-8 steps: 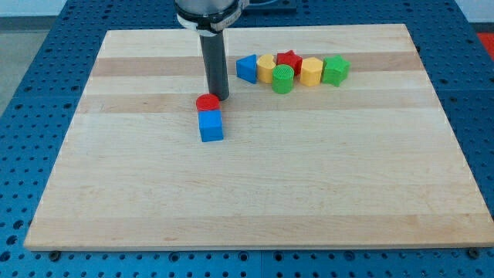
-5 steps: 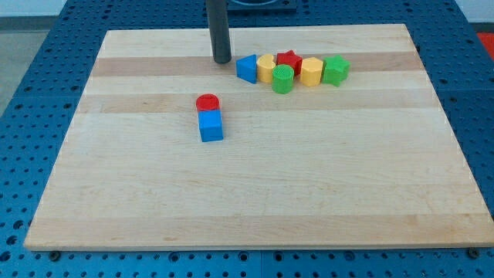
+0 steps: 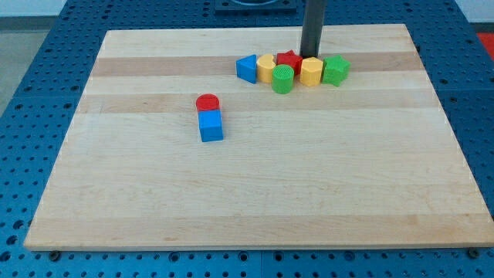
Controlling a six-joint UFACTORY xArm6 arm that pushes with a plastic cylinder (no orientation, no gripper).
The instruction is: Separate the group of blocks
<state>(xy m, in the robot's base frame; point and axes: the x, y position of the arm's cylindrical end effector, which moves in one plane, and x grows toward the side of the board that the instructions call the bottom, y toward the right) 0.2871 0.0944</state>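
The rod has moved from the view's left of the row to its top side; my tip (image 3: 309, 55) now stands just behind the red block (image 3: 289, 59) and the yellow block (image 3: 311, 71), contact indeterminable. The row near the board's (image 3: 255, 201) top edge also holds a blue block (image 3: 246, 68), a second yellow block (image 3: 265, 68), a green cylinder (image 3: 283, 79) and a green block (image 3: 335, 69), all touching. The rod's upper part is cut off; it carries no gripper.

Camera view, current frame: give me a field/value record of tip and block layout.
tip: my tip, at the view's top edge of the cluster, just behind the yellow hexagonal block and beside the red star-shaped block; contact cannot be told
cluster: blue triangular block, yellow rounded block, red star-shaped block, green cylinder block, yellow hexagonal block, green star-shaped block, packed in a row
separate pair: red cylinder block touching blue cube block, toward the view's left
surface: wooden board
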